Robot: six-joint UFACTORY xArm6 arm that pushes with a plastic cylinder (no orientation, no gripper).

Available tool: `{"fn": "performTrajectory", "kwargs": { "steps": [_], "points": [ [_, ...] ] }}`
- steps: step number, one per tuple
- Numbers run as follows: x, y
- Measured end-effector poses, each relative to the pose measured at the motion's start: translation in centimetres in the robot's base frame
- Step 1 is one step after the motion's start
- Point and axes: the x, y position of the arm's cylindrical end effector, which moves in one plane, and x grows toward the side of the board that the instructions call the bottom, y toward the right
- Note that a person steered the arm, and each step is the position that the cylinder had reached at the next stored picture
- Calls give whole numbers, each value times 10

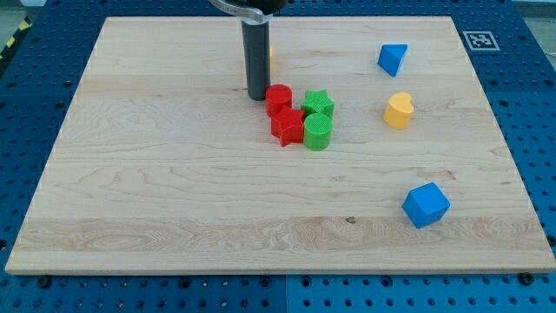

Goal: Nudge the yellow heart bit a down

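The yellow heart (399,110) is a small, glossy block with two rounded lobes at its top and a narrowing lower end. It sits in the right part of the frame on the wooden desk (174,191), below a blue wedge-like block (392,58) and well above a blue cube-like block (426,205) at the lower right.

The arm carries no fingers, only a dark rod; my tip (257,96) rests on the desk in the upper middle of the frame, just left of a red cylinder (278,96) and well apart from the heart. Beside the cylinder cluster a red star (287,127), a green star (318,103) and a green cylinder (318,132).

A sliver of yellow-orange block (271,59) peeks from behind the rod; its shape cannot be made out. The arm above the rod is cut off by the frame's top edge.
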Motion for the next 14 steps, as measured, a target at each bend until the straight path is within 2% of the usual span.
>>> {"fn": "performTrajectory", "kwargs": {
  "steps": [5,6,8,10,12,13,14],
  "points": [
    [-12,-19],
    [-12,30],
    [-23,44],
    [-21,110],
    [-7,179],
    [24,202],
    [32,218]
  ]
}}
